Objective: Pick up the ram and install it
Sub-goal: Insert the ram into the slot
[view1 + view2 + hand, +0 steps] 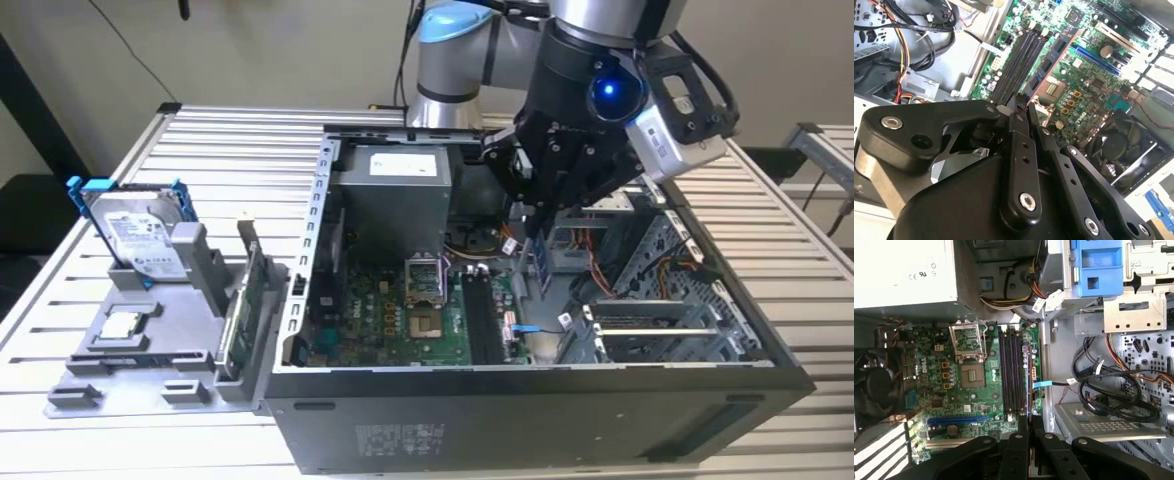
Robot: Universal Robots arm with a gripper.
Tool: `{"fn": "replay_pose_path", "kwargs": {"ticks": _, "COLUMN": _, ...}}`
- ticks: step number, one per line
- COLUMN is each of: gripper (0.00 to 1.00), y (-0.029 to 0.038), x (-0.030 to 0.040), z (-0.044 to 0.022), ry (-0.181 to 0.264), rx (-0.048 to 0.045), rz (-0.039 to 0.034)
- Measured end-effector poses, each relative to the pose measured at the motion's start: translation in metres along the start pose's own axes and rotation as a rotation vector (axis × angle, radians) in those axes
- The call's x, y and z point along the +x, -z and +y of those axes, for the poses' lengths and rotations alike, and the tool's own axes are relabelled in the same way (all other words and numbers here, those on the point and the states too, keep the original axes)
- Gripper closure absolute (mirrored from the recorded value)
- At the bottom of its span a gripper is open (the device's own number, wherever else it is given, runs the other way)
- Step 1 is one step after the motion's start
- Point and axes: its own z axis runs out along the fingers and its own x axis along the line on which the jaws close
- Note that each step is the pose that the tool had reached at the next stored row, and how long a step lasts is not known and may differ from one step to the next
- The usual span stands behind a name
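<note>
Your black two-fingered gripper (pixel 1022 104) is closed narrow on the ram (pixel 1054 62), a long thin dark grey stick with small rectangular chips and a reddish edge, pinched between the fingertips. In both wrist views the ram runs parallel to the long black memory slots (pixel 1013 371) on the green motherboard (pixel 954 390); you cannot tell whether it touches them. In the exterior view your gripper (pixel 539 228) hangs inside the open dark grey computer case (pixel 534 425). The silver boxy hard drive (pixel 140 235) stands in a grey holder (pixel 120 380), well apart on the exterior view's left.
</note>
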Motion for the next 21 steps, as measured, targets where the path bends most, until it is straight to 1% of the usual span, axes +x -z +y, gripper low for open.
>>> {"fn": "replay_pose_path", "kwargs": {"ticks": 13, "gripper": 0.85, "y": -0.0063, "x": 0.0007, "z": 0.0088, "ry": 0.0, "rx": 0.0, "rz": 0.0}}
{"fn": "replay_pose_path", "kwargs": {"ticks": 21, "gripper": 0.85, "y": -0.0102, "x": 0.0009, "z": 0.0113, "ry": 0.0, "rx": 0.0001, "rz": 0.0}}
